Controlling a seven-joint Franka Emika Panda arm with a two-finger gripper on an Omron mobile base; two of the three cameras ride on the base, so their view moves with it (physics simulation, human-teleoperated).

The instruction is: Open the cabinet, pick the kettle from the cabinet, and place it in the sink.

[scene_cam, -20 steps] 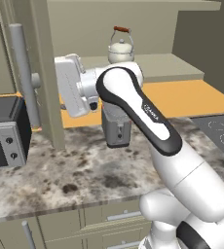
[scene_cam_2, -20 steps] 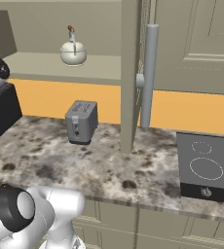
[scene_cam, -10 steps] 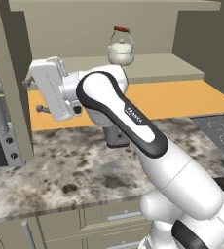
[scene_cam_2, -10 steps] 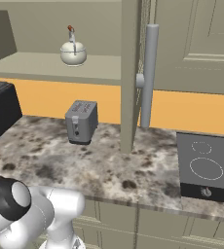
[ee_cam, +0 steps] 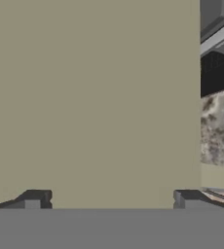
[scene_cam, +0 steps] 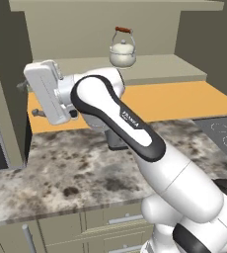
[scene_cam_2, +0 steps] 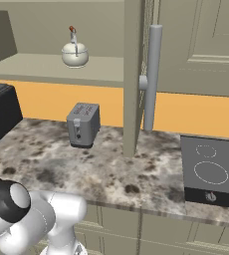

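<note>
Tabletop (scene_cam_2: 136,174): mottled stone, nearest.
Toaster (scene_cam_2: 83,124): grey, on the tabletop; the right base view shows it whole, the left base view hides most of it behind the arm.
Hand (ee_cam: 111,200): released, fingers spread wide, grasping nothing; it faces the inner side of the left cabinet door (scene_cam: 4,99), apparently to swing it wide.
Cabinet (scene_cam_2: 136,74): both doors open, right door edge-on.
Kettle (scene_cam: 122,52): farthest, upright on the cabinet shelf, untouched.
</note>
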